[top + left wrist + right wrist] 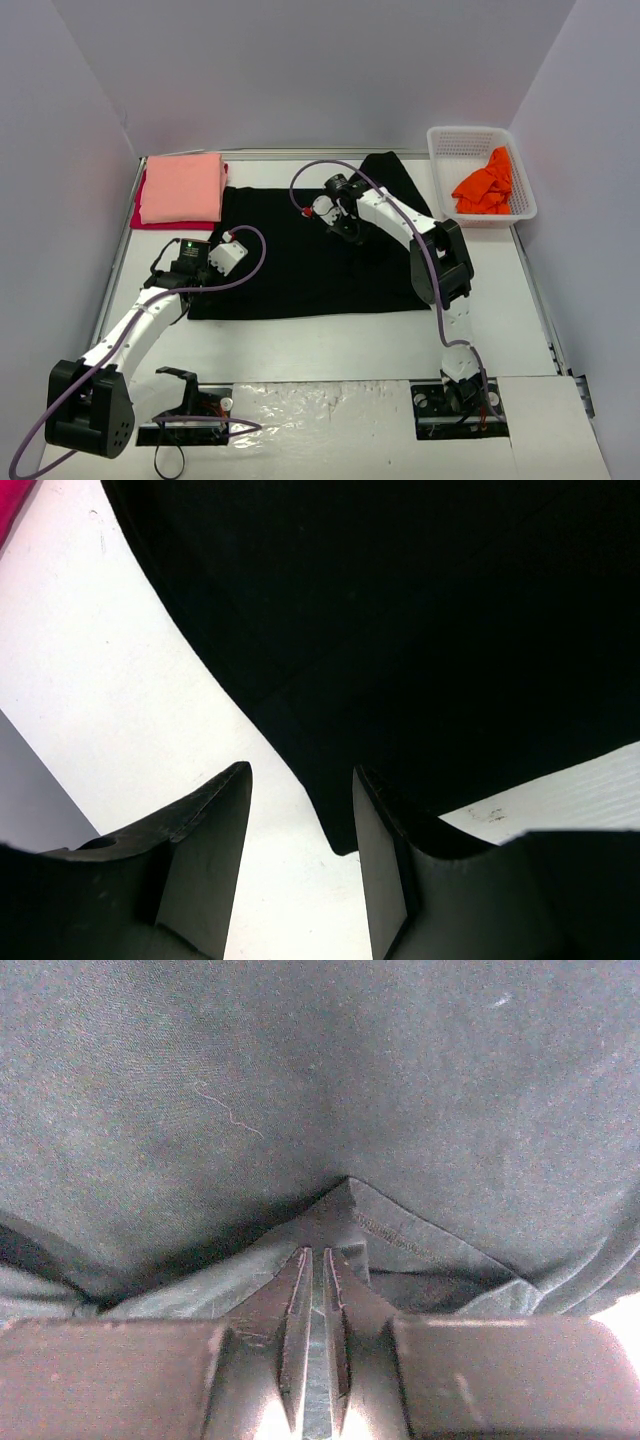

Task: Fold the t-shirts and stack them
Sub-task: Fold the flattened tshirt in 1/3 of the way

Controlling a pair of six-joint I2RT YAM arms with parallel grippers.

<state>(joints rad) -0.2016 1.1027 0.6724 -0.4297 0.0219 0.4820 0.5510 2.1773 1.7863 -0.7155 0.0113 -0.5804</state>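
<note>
Progress: the folded salmon-pink cloth t-shirt [182,187] lies square on the red cloth t-shirt [137,217] at the far left corner of the white desk [330,345]. Only a red border shows under it. I count those two as folded and stacked.

The large black cloth t-shirt [290,265] is spread over the middle of the desk, mostly flat, with one part running up towards the far right. It is not yet folded, and I take it to be the step in hand.

The bright orange cloth t-shirt [485,185] sits crumpled in the white plastic mesh basket [437,165] at the far right. So, by my reading, two shirts remain.

Right pincer [315,1252]: fingers drawn together on a pinch of the black shirt. The cloth tents up to the tips, with a hemmed fold just beside them. From above it sits over the far middle of the shirt.

Left pincer [300,780]: fingers spread apart, holding nothing, at the shirt's left side. In the wrist view an edge and corner of the black cloth lie just between the fingertips. I cannot tell whether they touch it.
</note>
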